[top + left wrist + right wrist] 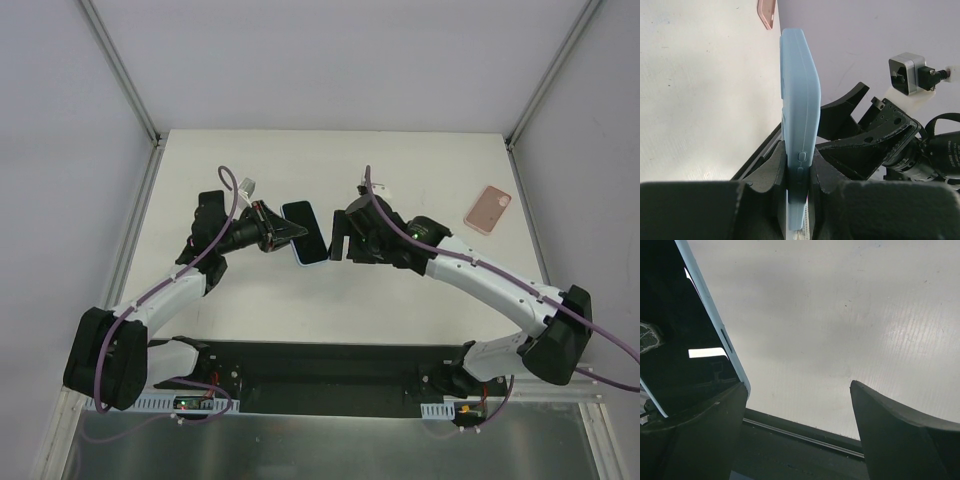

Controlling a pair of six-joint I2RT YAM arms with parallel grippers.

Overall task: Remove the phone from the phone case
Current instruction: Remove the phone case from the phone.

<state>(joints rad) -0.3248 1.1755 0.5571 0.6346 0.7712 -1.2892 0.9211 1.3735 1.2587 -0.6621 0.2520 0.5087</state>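
Clenched on one long side of the light-blue phone case (800,90), the left gripper (800,167) holds it screen-up above the table (400,300), the phone (685,340) still inside. Beside it the right gripper (797,390) gapes wide, one finger perhaps touching the case. A pink case (488,208) lies well apart.

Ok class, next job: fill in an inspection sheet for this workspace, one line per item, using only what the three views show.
surface: white table, no spills seen.
job's things: phone inside the light blue case, held up between the arms, not yet taken out.
clutter: pink case lying flat at the far right.
fingers: left fingers shut on the light blue case at one long side; right fingers open, one beside the phone's edge.
cables: purple cables run along both arms.
surroundings: white walls with metal frame posts.
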